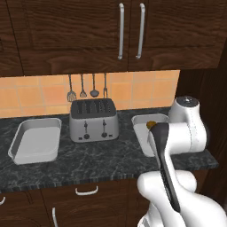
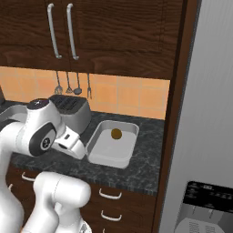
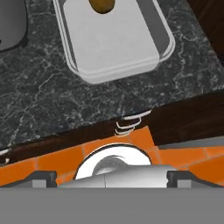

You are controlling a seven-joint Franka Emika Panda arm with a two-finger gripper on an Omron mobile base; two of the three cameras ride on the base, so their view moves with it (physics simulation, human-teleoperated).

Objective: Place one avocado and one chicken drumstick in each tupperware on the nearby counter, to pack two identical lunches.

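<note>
Small round olive-brown avocado (image 2: 116, 134) lying loose on the floor of the right-hand shallow, pale grey-white rectangular tupperware tray (image 2: 128, 151), towards its far end; from the left base camera it shows as a small brownish ball (image 1: 151, 125) just past the arm, and from the hand camera as a rounded brown shape (image 3: 102, 4) cut by the upper edge. The skin looks smooth and matt, uniformly olive-brown. Judged from its form, it is light and firm but free to roll, and a curved surface may slip from flat pads; the sound hold is across its widest part, jaws closing level on opposite sides.

A second, alike tray (image 1: 26, 153) stands on the dark speckled stone tabletop (image 1: 97, 162), well apart to the left of the silver four-slot toaster (image 1: 93, 119), its visible floor bare. The trays appear thin-walled and light, liable to slide if nudged.

No chicken drumstick is visible, so both lunches appear incomplete.

The hand camera looks down on the right tray's near rim (image 3: 118, 74) and the tabletop's edge. The jaws are open and hold nothing.
</note>
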